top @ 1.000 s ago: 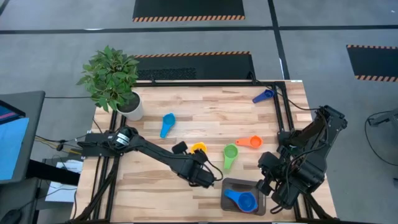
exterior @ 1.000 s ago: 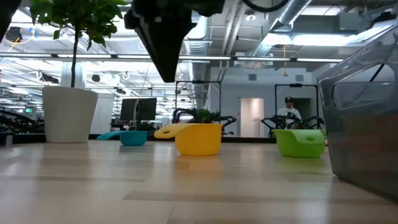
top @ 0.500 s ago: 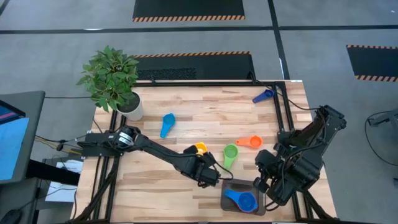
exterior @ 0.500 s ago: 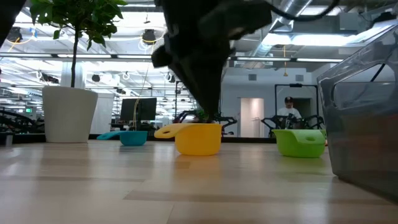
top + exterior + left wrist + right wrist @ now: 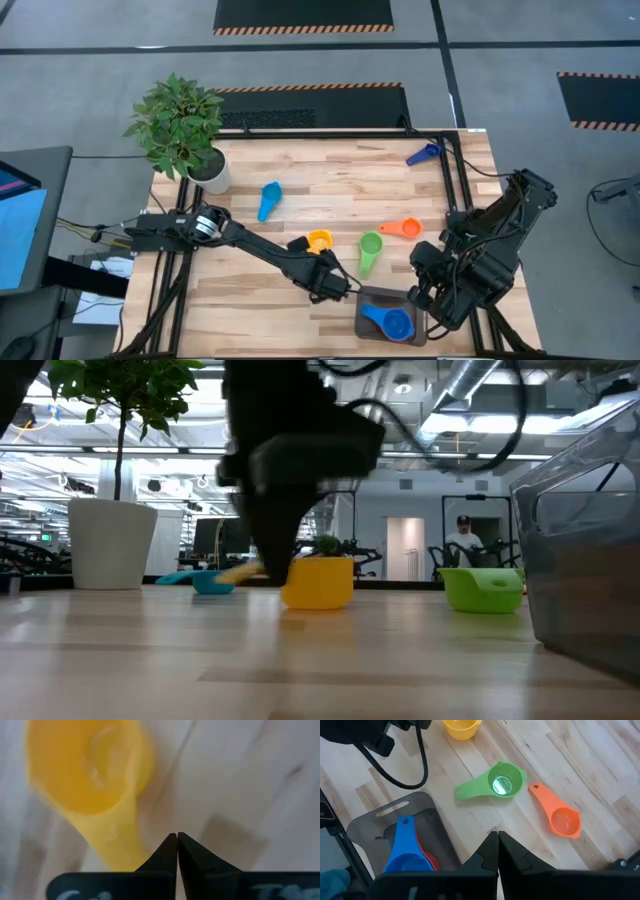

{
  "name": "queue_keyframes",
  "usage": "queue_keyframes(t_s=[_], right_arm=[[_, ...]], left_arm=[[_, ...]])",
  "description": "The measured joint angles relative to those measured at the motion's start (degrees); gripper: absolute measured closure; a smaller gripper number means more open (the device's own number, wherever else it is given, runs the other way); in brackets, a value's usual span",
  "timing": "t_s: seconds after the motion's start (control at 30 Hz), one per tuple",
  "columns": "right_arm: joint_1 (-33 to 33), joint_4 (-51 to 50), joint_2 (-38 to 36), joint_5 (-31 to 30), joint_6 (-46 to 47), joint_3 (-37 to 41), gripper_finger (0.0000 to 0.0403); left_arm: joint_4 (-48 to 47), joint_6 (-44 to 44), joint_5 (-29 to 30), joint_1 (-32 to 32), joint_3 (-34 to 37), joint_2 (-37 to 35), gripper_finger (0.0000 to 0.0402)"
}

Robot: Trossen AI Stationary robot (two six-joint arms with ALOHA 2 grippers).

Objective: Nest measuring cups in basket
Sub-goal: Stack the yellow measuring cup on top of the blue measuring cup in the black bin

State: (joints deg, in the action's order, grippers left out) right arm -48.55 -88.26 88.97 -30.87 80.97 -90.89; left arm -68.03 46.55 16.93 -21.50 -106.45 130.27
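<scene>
The bench (image 5: 330,180) is pale wood planks in a black frame, standing on a grey floor with black mats edged in orange stripes. A potted plant (image 5: 180,130) sits at its far left corner. The left gripper (image 5: 335,285) hangs low near the middle, fingers pressed together and empty, just beside the yellow cup (image 5: 319,241). The right gripper (image 5: 497,837) hovers at the near right by the basket (image 5: 372,298), fingers pressed together, holding nothing. The basket holds a blue cup (image 5: 388,322) with a red one (image 5: 427,857) under it. The green cup (image 5: 370,248) and orange cup (image 5: 403,228) lie on the wood between; a light blue cup (image 5: 269,198) lies farther left, a dark blue cup (image 5: 422,154) at the far right edge. Across the bench, the room shows ceiling ducts, strip lights and a person (image 5: 464,540) far back.
</scene>
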Motion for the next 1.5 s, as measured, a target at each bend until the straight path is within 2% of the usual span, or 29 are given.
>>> queue_keyframes(t_s=[0.13, 0.37, 0.53, 0.57, 0.7, 0.77, 0.97, 1.03, 1.2, 1.33, 1.5], right_arm=[[0.89, 0.32, 0.0, -0.44, 0.0, 0.0, 0.0377], [3.37, 0.76, 0.0, -0.59, -0.75, 0.0, 0.0368], [4.79, 1.44, 0.0, -0.5, -3.79, 0.0, 0.0374], [5.08, 1.99, 0.0, -0.56, -4.75, 0.0, 0.0376], [7.44, 7.3, 0.49, -1.87, -10.49, 0.0, 0.0382], [8.84, 10.36, 1.13, -1.97, -14.27, 0.04, 0.0381], [13.31, 16.63, 5.69, -1.32, -24.1, 0.02, 0.0369], [15.15, 18.56, 7.67, 0.75, -28.51, 0.02, 0.0368], [22.44, 24.67, 13.33, 10.61, -41.45, -0.03, 0.0376], [28.59, 30.4, 17.49, 18.48, -49.24, -0.07, 0.0387], [33.73, 37.58, 22.13, 28.25, -53.41, 0.02, 0.0382]], left_arm=[[-10.17, 1.3, 2.16, 0.0, -0.13, 0.09, 0.0401], [-14.28, -0.03, 2.18, -0.63, -3.86, -1.32, 0.0401], [-22.71, 1.52, 1.81, -1.61, -6.84, -5.15, 0.0401], [-22.09, 2.04, 1.74, -1.78, -6.58, -6.6, 0.0401], [-22.12, 6.82, 2.81, -3.39, -2.89, -13.39, 0.0402], [-21.57, 10.27, 2.76, -4.39, 1.92, -17.01, 0.0401], [-19.85, 31.61, -1.89, -12.2, 19.09, -28.2, 0.0401], [-17.71, 38.38, -3.97, -15.88, 24.24, -31.22, 0.0401], [-12.19, 52.83, -5.74, -23.35, 32.98, -35.44, 0.0401], [-10.11, 57.59, -5.69, -26.16, 35.36, -36.3, 0.0401], [-9.82, 58.26, -3.81, -26.47, 36.57, -36.22, 0.0401]])
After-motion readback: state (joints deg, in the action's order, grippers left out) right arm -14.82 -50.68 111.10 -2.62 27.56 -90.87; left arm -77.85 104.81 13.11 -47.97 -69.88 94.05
